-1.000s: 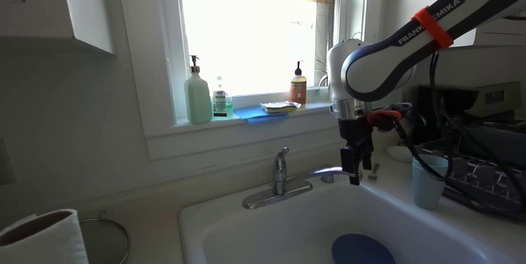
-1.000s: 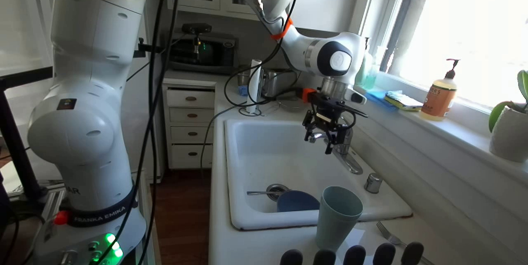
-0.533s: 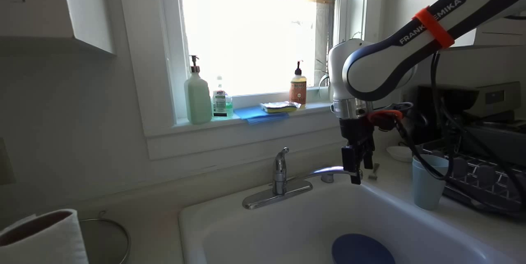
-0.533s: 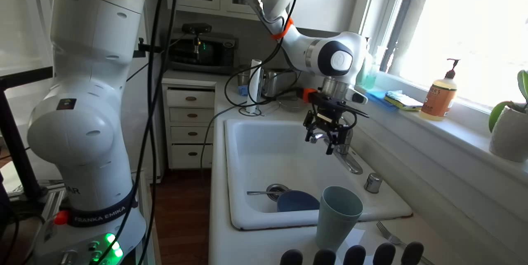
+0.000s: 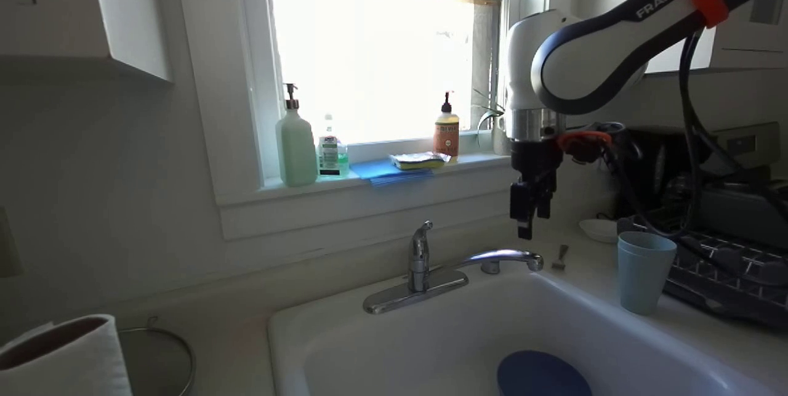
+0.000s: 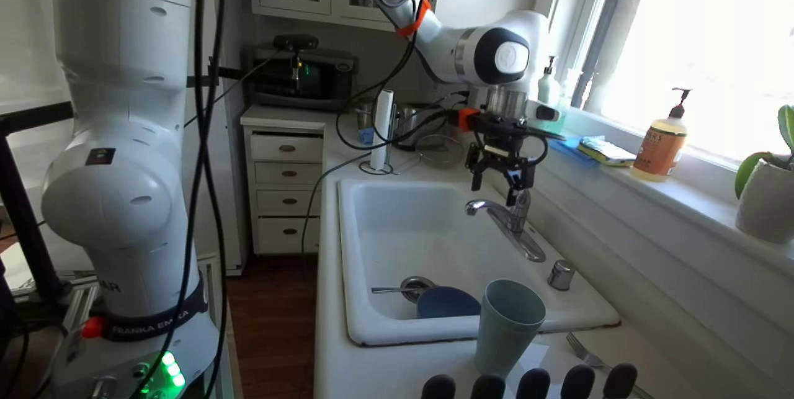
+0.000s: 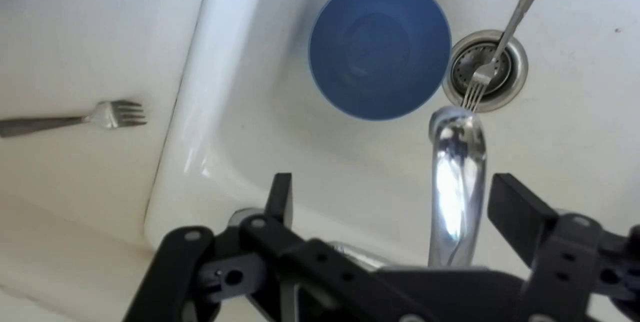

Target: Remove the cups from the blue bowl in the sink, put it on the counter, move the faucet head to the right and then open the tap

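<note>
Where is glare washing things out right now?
In both exterior views, the large white-framed glass window is mostly blown out; in the wrist view, the slim arched silver chrome spout carries a white glare streak, but the round dark blue bowl reads clearly.

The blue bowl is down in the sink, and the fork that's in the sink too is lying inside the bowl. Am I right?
Not quite: the fork isn't inside the blue bowl. The wrist view shows it lying across the drain, beside the bowl. Both are in the sink, just as you said.
</note>
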Motion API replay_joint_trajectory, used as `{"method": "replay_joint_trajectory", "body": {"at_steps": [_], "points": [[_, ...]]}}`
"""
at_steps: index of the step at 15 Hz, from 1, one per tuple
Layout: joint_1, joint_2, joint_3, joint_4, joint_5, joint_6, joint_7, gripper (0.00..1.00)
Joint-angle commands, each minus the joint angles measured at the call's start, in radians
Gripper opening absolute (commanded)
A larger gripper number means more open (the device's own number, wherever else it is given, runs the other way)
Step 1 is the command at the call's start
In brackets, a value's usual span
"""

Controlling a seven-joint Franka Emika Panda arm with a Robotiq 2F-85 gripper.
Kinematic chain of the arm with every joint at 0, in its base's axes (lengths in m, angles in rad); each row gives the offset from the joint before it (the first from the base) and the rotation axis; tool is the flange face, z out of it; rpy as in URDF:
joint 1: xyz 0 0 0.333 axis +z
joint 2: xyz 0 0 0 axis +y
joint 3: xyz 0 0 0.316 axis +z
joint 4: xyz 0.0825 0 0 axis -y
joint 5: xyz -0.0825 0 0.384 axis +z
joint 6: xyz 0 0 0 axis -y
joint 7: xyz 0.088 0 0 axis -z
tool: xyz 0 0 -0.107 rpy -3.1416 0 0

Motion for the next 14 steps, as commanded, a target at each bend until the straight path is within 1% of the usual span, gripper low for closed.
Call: {"method": "replay_joint_trajectory", "body": {"at_steps": [1, 4, 8, 11, 14], "points": [[0.005, -0.059, 0.009, -0.028, -0.062, 0.116, 0.059, 1.00], [0.011, -0.045, 0.020, -0.012, -0.051, 0.233, 0.114, 1.00], [0.040, -0.004, 0.032, 0.015, -0.077, 0.344, 0.235, 1.00], [0.066, 0.032, 0.037, 0.041, -0.075, 0.386, 0.312, 1.00], [0.090, 0.080, 0.034, 0.079, -0.071, 0.391, 0.373, 1.00]]}}
